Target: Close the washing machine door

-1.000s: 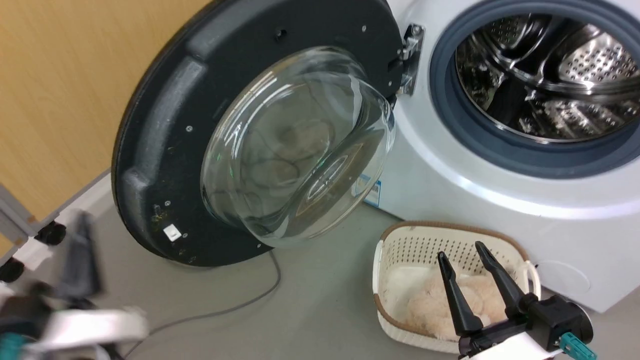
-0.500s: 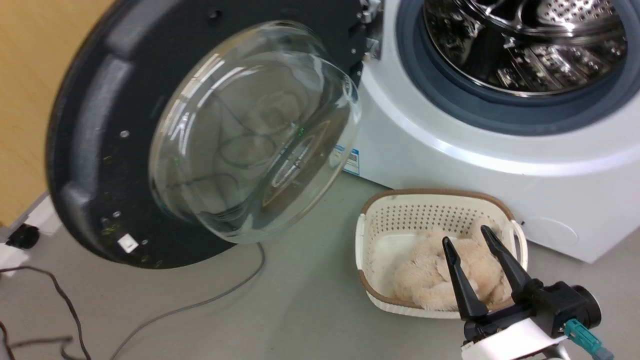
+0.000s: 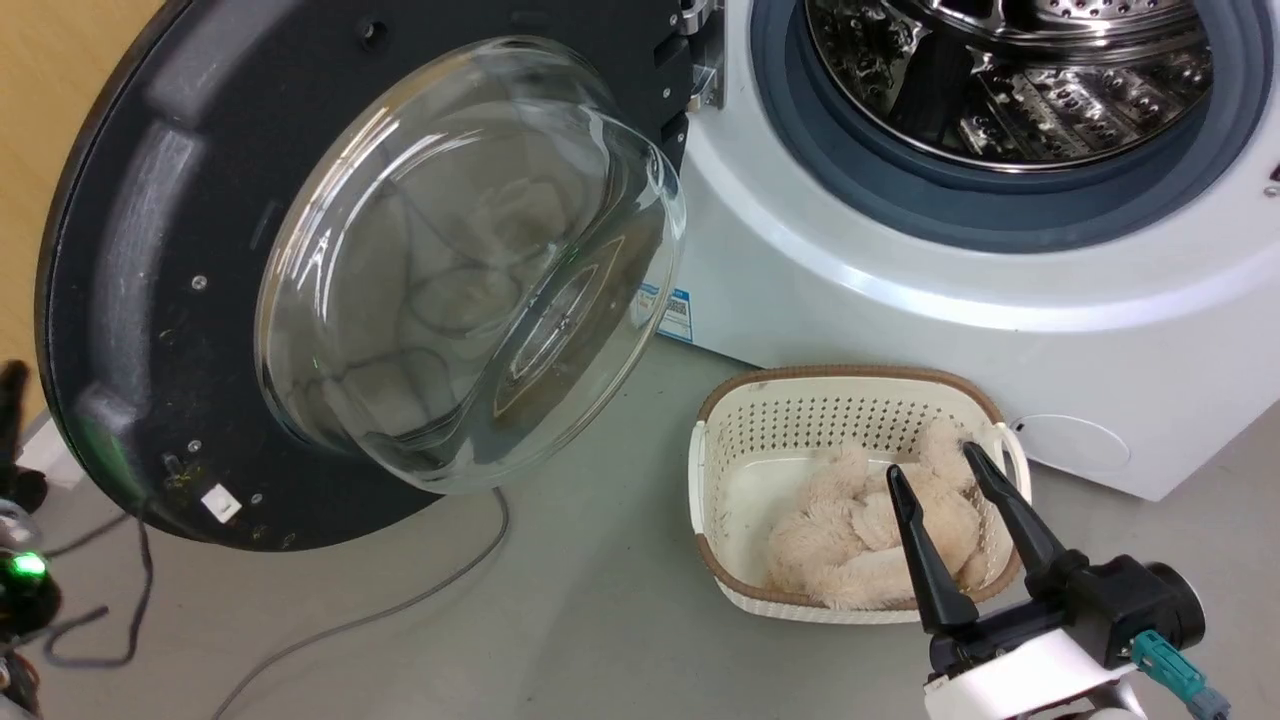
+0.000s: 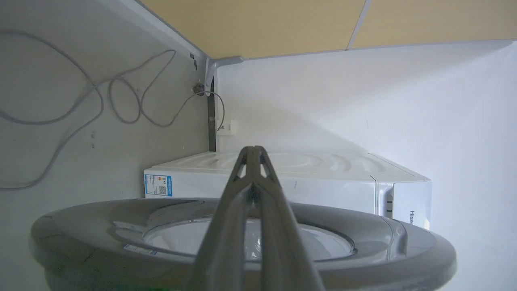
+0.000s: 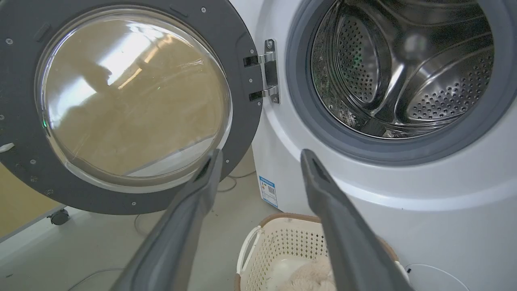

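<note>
The washing machine door (image 3: 130,250) stands wide open to the left of the washing machine (image 3: 900,300), its clear glass bowl (image 3: 460,260) bulging toward me. The hinge (image 5: 268,70) joins it to the white front beside the grey gasket (image 3: 1000,215) and steel drum (image 5: 404,68). In the left wrist view my left gripper (image 4: 253,151) is shut on nothing, its fingers lying over the door's grey outer face (image 4: 80,234). My right gripper (image 3: 932,460) is open and empty above the basket, well short of the door (image 5: 238,60).
A small white laundry basket (image 3: 720,440) holding a fluffy beige toy (image 3: 870,540) sits on the floor in front of the machine. Grey cables (image 3: 400,600) trail across the floor under the door. A yellow wall (image 3: 50,60) stands behind the door. A green light (image 3: 25,565) glows at the left edge.
The head camera has shifted, sliding the scene left and up. My left arm, blurred at the lower left before, has moved off behind the door's left rim. The right gripper stays open.
</note>
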### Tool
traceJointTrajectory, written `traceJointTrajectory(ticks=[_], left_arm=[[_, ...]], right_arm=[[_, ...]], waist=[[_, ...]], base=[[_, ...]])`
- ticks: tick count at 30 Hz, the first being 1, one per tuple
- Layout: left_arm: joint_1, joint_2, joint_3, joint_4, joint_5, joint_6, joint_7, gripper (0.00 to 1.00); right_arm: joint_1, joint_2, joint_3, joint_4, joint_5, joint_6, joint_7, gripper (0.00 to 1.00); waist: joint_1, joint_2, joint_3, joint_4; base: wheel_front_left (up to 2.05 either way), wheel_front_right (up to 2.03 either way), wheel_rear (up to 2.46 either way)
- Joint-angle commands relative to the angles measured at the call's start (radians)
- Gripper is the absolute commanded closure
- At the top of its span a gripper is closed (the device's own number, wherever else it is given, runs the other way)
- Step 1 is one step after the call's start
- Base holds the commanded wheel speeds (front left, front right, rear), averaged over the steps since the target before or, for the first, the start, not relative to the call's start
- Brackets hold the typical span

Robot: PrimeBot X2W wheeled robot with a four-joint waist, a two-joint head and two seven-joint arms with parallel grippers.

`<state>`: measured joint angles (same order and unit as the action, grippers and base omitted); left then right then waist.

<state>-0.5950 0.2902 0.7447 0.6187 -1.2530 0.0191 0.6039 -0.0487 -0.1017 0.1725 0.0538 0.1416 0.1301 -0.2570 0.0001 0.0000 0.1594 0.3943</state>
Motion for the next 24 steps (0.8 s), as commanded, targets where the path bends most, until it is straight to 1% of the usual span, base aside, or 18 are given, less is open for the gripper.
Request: traceJointTrajectory(ticks=[1, 7, 14, 18, 24], left_arm=[[0.02, -0.006, -0.001, -0.004, -0.007, -0.006, 0.014, 1.0], [0.092, -0.034, -0.031, -0.059, -0.039, -0.026, 0.149, 1.0], [0.182, -0.089, -0.075, -0.169, -0.066, -0.023, 0.283, 1.0], [0.249, -0.14, -0.113, -0.259, -0.065, -0.01, 0.341, 1.0], [0.355, -0.209, -0.175, -0.406, -0.079, 0.034, 0.42, 1.0]], right_arm=[[-0.009, 0.0, 0.0, 0.0, -0.001, 0.001, -0.005, 0.0], [-0.005, 0.008, -0.003, 0.006, 0.004, 0.001, -0.005, 0.0], [0.016, 0.018, -0.012, 0.01, 0.012, 0.001, -0.005, 0.0], [0.036, 0.025, -0.029, 0.011, 0.017, 0.001, -0.005, 0.0], [0.061, 0.033, -0.054, 0.005, 0.021, 0.001, -0.005, 0.0]], waist=[[-0.0001, 0.0, -0.004, -0.001], [-0.0001, 0.0, -0.028, -0.011], [-0.0001, 0.0, -0.073, -0.028], [-0.0001, 0.0, -0.103, -0.042], [-0.0001, 0.0, -0.137, -0.073]], base=[[0.0, 0.0, 0.0], [0.0, 0.0, 0.0], [0.0, 0.0, 0.0], [0.0, 0.0, 0.0], [0.0, 0.0, 0.0]])
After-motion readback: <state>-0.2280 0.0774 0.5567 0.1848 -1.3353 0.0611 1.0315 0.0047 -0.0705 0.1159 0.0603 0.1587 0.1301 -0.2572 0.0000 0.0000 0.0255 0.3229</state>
